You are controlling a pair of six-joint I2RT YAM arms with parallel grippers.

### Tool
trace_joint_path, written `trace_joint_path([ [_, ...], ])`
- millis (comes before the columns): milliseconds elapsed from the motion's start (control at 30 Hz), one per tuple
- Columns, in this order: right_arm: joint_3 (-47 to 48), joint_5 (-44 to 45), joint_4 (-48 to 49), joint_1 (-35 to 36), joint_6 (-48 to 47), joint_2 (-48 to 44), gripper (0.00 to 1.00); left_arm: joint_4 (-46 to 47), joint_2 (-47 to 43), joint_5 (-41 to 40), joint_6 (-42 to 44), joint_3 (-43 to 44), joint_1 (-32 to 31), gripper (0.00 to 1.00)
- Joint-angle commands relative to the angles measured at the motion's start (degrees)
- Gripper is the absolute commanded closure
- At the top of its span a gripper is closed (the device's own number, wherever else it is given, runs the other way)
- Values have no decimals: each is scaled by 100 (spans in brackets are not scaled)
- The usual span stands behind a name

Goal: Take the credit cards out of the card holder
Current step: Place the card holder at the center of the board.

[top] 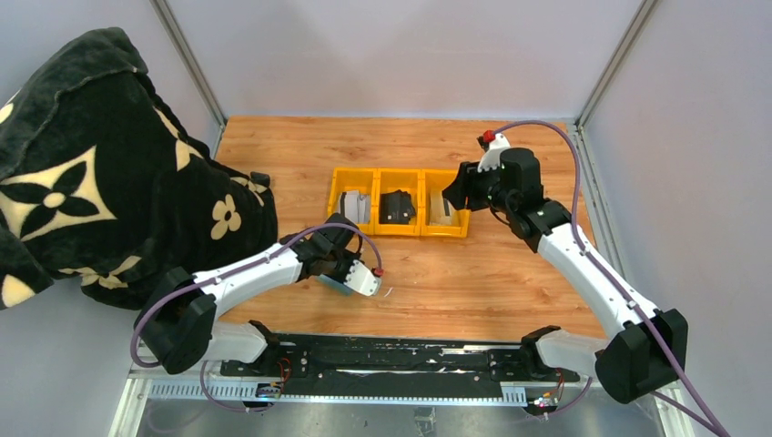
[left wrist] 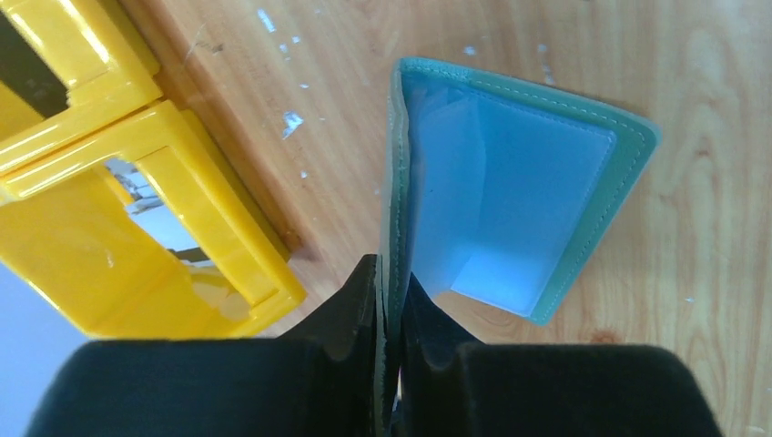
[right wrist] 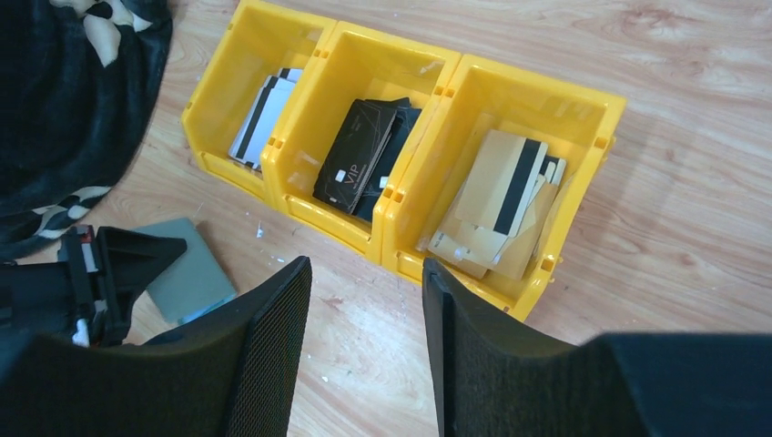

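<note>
The card holder (left wrist: 510,182), a small sage-green bifold, lies open on the wood near the table's front left (top: 337,285). My left gripper (left wrist: 391,300) is shut on one raised flap of it, and the other flap lies flat. No card shows in its pockets. Credit cards lie in the yellow tray: pale grey-silver ones (right wrist: 259,114) in the left compartment and tan-gold ones (right wrist: 505,196) in the right. My right gripper (right wrist: 364,273) hangs open and empty above the tray's near right side (top: 460,196). The card holder also shows at the lower left of the right wrist view (right wrist: 187,273).
The yellow three-compartment tray (top: 398,173) stands mid-table, with black cards (right wrist: 364,155) in its middle compartment. A black blanket with cream flowers (top: 82,182) is heaped at the left, its edge close to the left arm. Grey walls close the table in.
</note>
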Motion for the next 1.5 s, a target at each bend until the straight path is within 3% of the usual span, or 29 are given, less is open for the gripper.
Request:
trace_joint_path([
  [0, -277, -56, 165, -53, 265, -216, 49, 537, 307, -480, -446, 377, -67, 88],
  [200, -362, -53, 85, -53, 341, -279, 49, 818, 831, -820, -1059, 905, -81, 89],
  [367, -485, 82, 38, -53, 316, -395, 48, 205, 620, -200, -1430, 796, -126, 59],
  [467, -528, 89, 35, -53, 330, -384, 48, -46, 406, 257, -1573, 623, -128, 51],
  [833, -666, 192, -20, -57, 436, -480, 48, -581, 411, 796, -1762, 486, -128, 50],
  [867, -704, 255, -33, -61, 421, -536, 48, -719, 413, 879, -1861, 583, -128, 45],
  [900, -748, 340, -30, -66, 402, -593, 47, -878, 426, 948, -1950, 678, -124, 33],
  [933, -809, 458, -34, -74, 378, -661, 45, -1021, 412, 1022, -2012, 796, -90, 9],
  [1000, -937, 711, -35, -88, 313, -792, 42, -1259, 321, 1337, -2186, 1021, 146, 0],
  [1167, -1327, 1649, -3, -121, 204, -1157, 26, -1703, -203, 2368, -2938, 1852, 1185, 0],
  [1300, -1782, 2770, 138, -235, 297, -1499, 23, -1793, -546, 3078, -3467, 2363, 2329, 0],
  [1400, -2170, 3673, 300, -309, 381, -1791, 22, -1559, -684, 3187, -3780, 2326, 3014, 0],
  [1467, -2491, 4483, 549, -331, 368, -2054, 20, -884, -775, 3009, -4243, 2002, 3405, 0],
])
